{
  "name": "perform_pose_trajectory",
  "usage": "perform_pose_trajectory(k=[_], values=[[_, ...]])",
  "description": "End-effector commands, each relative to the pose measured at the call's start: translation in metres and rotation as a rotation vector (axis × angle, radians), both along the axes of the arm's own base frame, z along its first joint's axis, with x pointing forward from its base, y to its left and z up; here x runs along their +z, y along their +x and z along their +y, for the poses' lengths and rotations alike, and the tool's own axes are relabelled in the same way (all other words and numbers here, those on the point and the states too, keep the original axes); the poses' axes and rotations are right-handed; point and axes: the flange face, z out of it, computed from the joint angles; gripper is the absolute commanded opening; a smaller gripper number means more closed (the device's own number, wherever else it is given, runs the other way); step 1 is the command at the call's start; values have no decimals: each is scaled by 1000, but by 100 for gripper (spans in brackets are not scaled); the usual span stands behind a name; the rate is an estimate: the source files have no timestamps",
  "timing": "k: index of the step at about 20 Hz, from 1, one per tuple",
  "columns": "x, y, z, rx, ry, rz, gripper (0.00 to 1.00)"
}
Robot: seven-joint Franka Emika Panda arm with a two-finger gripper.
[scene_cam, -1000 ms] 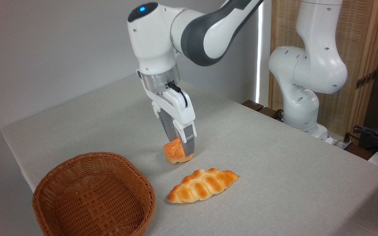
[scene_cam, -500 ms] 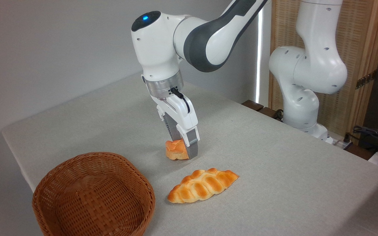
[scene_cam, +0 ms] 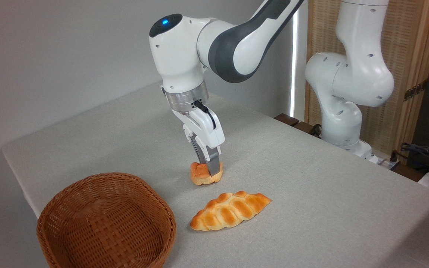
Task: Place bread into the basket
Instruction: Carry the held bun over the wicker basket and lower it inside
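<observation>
The bread [scene_cam: 200, 175], a small orange-golden bun, sits near the middle of the grey table, its base at or just above the cloth. My gripper [scene_cam: 209, 167] points down onto it. One grey finger [scene_cam: 213, 163] crosses the bun's front and the other goes behind it, so the fingers are shut on the bread and its top is partly hidden. The basket [scene_cam: 106, 223], round brown wicker with nothing in it, stands at the front left, well apart from the bun.
A longer braided golden loaf [scene_cam: 230, 210] lies just in front of the bun, right of the basket. The arm's white base [scene_cam: 343, 123] stands at the table's far right edge, with cables [scene_cam: 423, 152] beyond it. The table's left edge runs close behind the basket.
The gripper has moved down and shifted slightly right. The bun, tilted up half a second ago, now lies lower and flatter between the fingers.
</observation>
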Motion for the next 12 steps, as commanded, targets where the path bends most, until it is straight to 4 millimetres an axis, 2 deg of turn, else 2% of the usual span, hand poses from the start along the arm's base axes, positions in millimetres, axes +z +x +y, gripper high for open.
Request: perform_pose_trajectory(k=[1,4,6,9,12], values=[[19,7,0,-1,-17,-4,16],[58,26,-2,-1,-25,26,16],[87,57,-3,7,-40,14,16],[124,119,-2,20,-70,-75,18],[124,170,1,64,-129,-117,18]])
